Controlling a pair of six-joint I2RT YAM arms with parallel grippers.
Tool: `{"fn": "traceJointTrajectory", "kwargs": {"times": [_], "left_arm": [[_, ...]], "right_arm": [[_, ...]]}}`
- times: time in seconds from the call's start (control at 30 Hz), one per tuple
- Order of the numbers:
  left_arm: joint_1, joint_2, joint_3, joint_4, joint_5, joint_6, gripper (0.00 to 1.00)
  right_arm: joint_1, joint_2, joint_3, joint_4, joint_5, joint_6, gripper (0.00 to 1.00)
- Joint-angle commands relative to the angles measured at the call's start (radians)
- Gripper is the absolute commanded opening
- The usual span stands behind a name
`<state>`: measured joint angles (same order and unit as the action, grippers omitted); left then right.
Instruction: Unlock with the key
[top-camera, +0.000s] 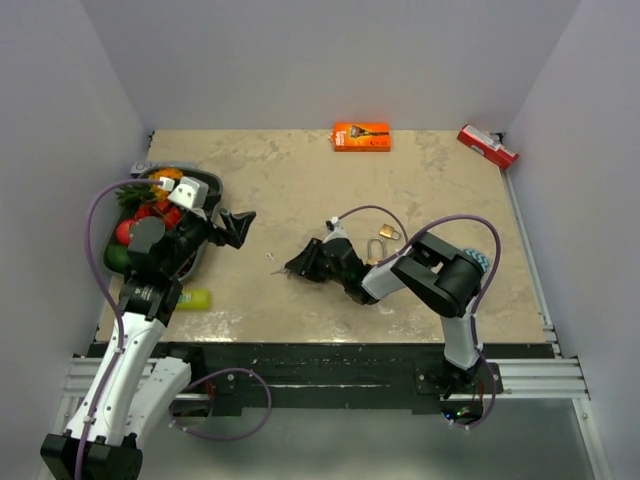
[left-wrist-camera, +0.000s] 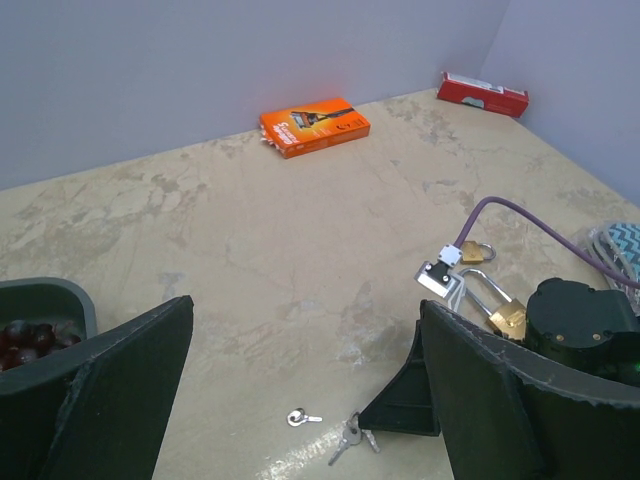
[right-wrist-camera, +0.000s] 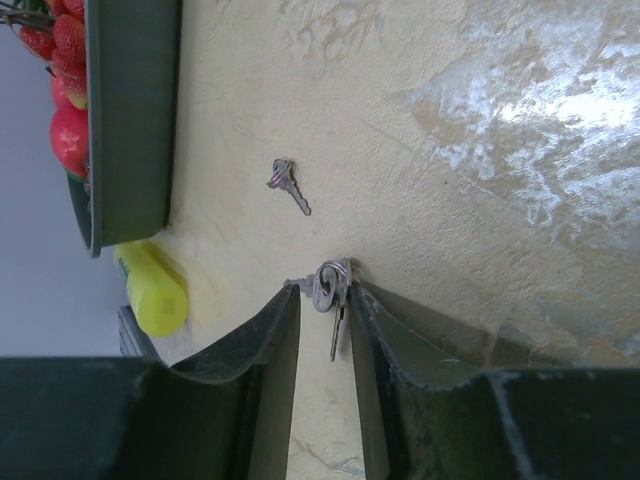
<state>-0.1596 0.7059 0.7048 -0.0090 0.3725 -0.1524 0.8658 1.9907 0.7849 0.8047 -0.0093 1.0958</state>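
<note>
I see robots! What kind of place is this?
Probably a robot test booth: left arm and right arm bolted to a table, plain walls around, props like a padlock and razor box.

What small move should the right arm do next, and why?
Probably close the right jaws fully: the keys lie on the table between them, and the jaws look not yet tight, so lifting now might leave them behind.

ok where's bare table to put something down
Bare: between the orange box and the padlock, and the right edge below the red box. Crowded: around the keys at the right end effector, and by the fruit tray.
</note>
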Motion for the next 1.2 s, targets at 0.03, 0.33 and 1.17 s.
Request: {"fn": "traceJointTrajectory", "kwargs": {"times": [0.03,0.33,1.17], "left_arm": [[-0.008,-0.014,-0.004,0.043,0.017,0.022,0.99],[-0.012,-0.014,-0.005,0.043,0.017,0.022,0.99],[-0.032,0.021,-0.021,0.11,0.224,-0.003,0.99]], "right_arm": [[0.007,0.037,0.025,-0.059,0.062,0.001,0.28],[0.009,0.042,0.033,-0.064,0.06,-0.014,0.08],[-0.034,-0.245,0.04,-0.159,-0.153,-0.287,0.0]]}}
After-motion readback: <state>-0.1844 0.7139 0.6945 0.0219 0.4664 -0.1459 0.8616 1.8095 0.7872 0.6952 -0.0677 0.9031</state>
